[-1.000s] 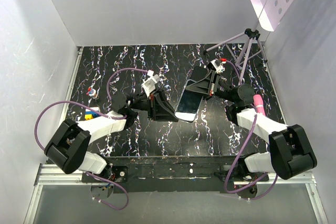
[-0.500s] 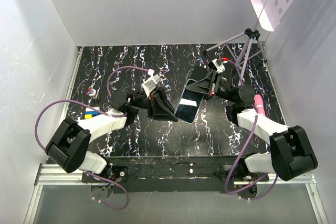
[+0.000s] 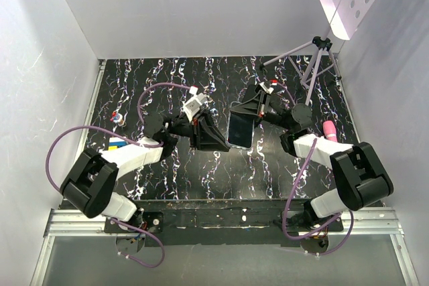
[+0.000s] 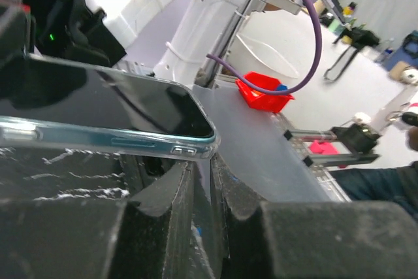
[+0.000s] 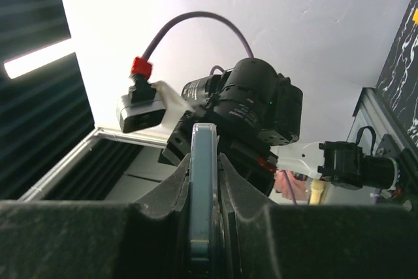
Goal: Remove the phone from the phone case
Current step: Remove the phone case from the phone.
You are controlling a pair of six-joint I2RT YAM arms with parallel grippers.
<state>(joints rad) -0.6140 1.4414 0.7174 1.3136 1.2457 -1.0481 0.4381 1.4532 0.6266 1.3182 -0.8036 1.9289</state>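
- Compared with half a second ago, the phone [image 3: 240, 130] stands straighter in the top view. Its long side now runs nearly straight up and down the picture instead of leaning.
- The right arm has swung inward. Its elbow sits closer to the middle of the black marbled table [image 3: 167, 165], and its lower links have moved left.
- A pink object [image 3: 329, 128] now shows clear of that arm, beside it on the table.
- The left arm has hardly shifted.
- In the left wrist view, a red tray [image 4: 261, 99] in the background beyond the table holds something blue [image 4: 280, 87]. What it is cannot be made out.
- The phone sits in the phone case [image 4: 117, 142], which shows as a pale, translucent bluish rim around the glossy black screen.
- The phone is held off the table between the two arms, near the table's middle.
- The right gripper [image 5: 204, 156] is clamped on the cased phone, which stands edge-on between its two fingers.
- The left gripper [image 4: 208, 171] has its jaws almost together just under the phone's corner. Whether they pinch that edge cannot be told.
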